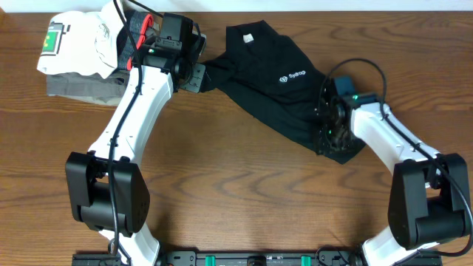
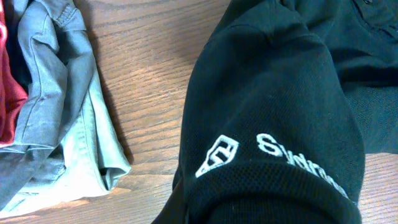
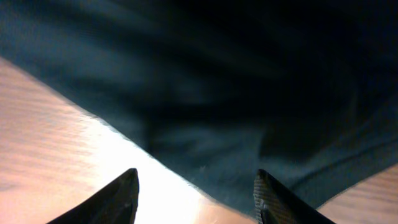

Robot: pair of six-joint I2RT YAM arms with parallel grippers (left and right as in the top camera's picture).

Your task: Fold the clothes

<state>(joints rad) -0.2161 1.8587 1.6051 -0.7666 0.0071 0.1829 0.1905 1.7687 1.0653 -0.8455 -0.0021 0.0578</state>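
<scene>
Table (image 1: 244, 192): wood; black garment (image 1: 259, 66) lies sprawled across its far middle, unfolded.
Pile (image 1: 81, 52): white and grey clothing at the far left corner; a dragged sleeve could topple it.
Left gripper (image 1: 201, 74): closed, apparently pinching the sleeve edge.
Right gripper (image 3: 196, 186): fingers apart, empty, at the hem; cloth may bunch under them.
</scene>
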